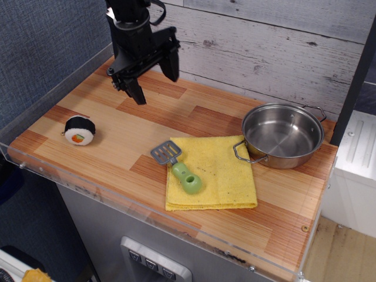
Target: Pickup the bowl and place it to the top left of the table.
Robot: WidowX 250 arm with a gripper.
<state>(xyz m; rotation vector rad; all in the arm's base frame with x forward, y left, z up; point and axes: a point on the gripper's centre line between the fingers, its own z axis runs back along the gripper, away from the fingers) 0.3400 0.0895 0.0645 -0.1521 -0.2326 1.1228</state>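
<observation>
The round shiny stainless-steel bowl (283, 136) sat at three o'clock on the striped wooden worktop (147, 126). The black fingers (155, 77) hung spread apart, empty, at eleven o'clock; best approach: straddle the bowl's rim squarely.

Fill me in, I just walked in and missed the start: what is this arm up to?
The arm is after the bowl, which sits empty and untouched at the right end of the table, beside a yellow cloth with a green spatula on it. The gripper hangs open and empty above the back left part of the table, well away from the bowl. A toy sushi roll lies near the left front edge. Nothing has been picked up yet.
</observation>
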